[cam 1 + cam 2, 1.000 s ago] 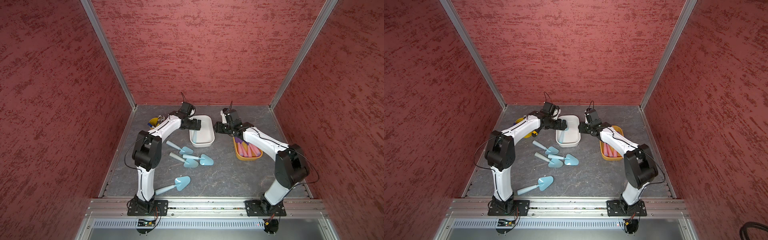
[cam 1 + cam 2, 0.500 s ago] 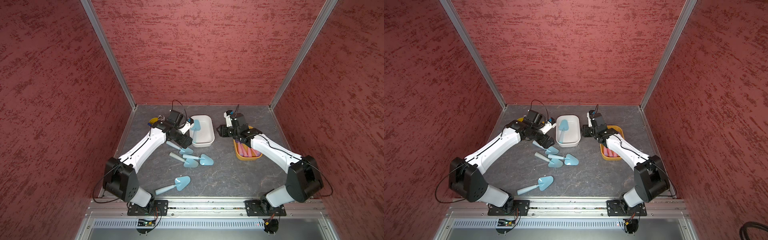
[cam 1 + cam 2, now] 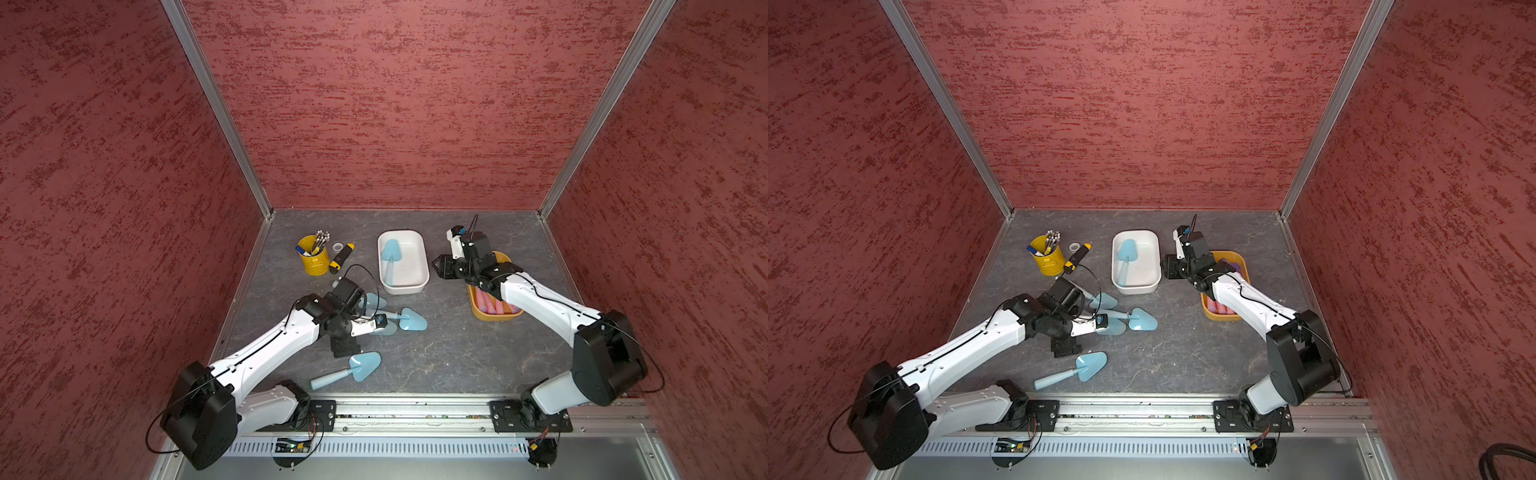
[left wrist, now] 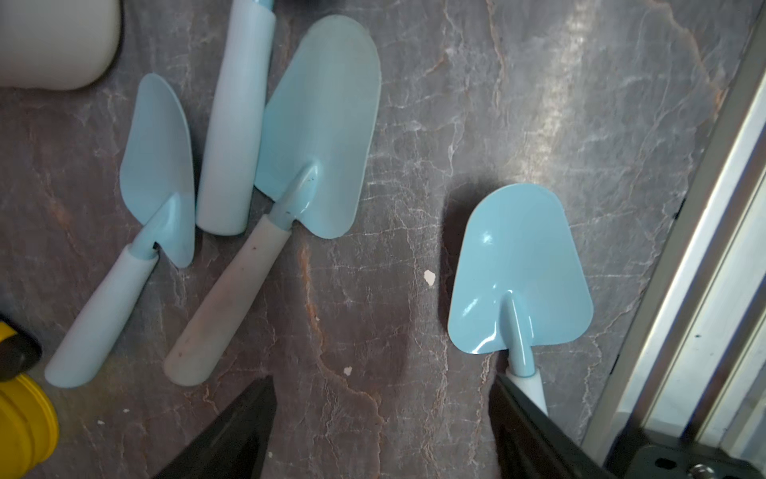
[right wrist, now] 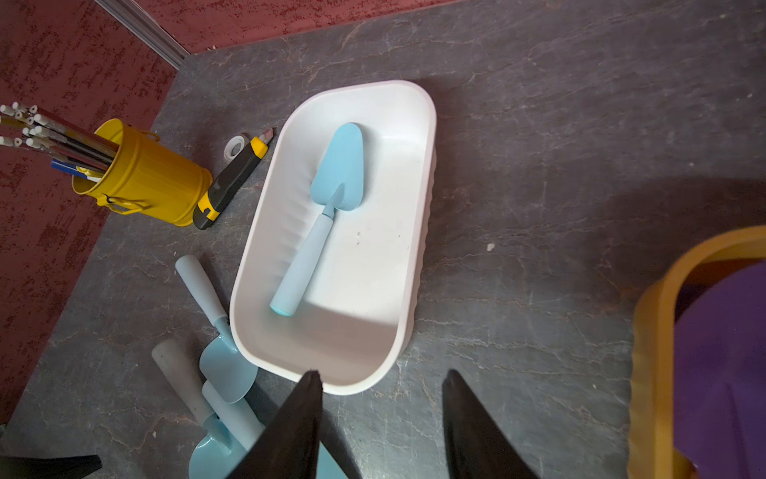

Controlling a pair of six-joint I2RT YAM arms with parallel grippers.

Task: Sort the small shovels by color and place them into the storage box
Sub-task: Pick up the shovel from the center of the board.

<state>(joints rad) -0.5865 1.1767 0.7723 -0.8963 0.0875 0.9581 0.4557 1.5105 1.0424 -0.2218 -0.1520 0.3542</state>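
Note:
A light blue shovel (image 3: pixel 390 257) (image 5: pixel 338 170) lies in the white storage box (image 3: pixel 401 287) (image 5: pixel 257 249). Three more light blue shovels (image 3: pixel 411 321) (image 4: pixel 319 124) lie bunched on the table in front of that box. A single one (image 3: pixel 353 370) (image 4: pixel 520 273) lies near the front rail. Purple-bladed, pink-handled shovels (image 3: pixel 494 305) (image 5: pixel 721 352) fill the orange box (image 3: pixel 500 318). My left gripper (image 3: pixel 344 348) (image 4: pixel 385 394) hangs open and empty between the bunch and the single shovel, whose handle passes close to one finger. My right gripper (image 3: pixel 438 266) (image 5: pixel 382 381) stands open and empty between the two boxes.
A yellow cup of pens (image 3: pixel 313 259) (image 5: pixel 145 178), a black-and-yellow knife (image 3: pixel 340 257) and a small tape ring (image 3: pixel 336 247) stand at the back left. The metal front rail (image 3: pixel 415 409) and red walls bound the table.
My left arm has drawn back from the white box toward the front, leaving a blue shovel inside it, and its jaws have narrowed a little. The right gripper has shifted slightly.

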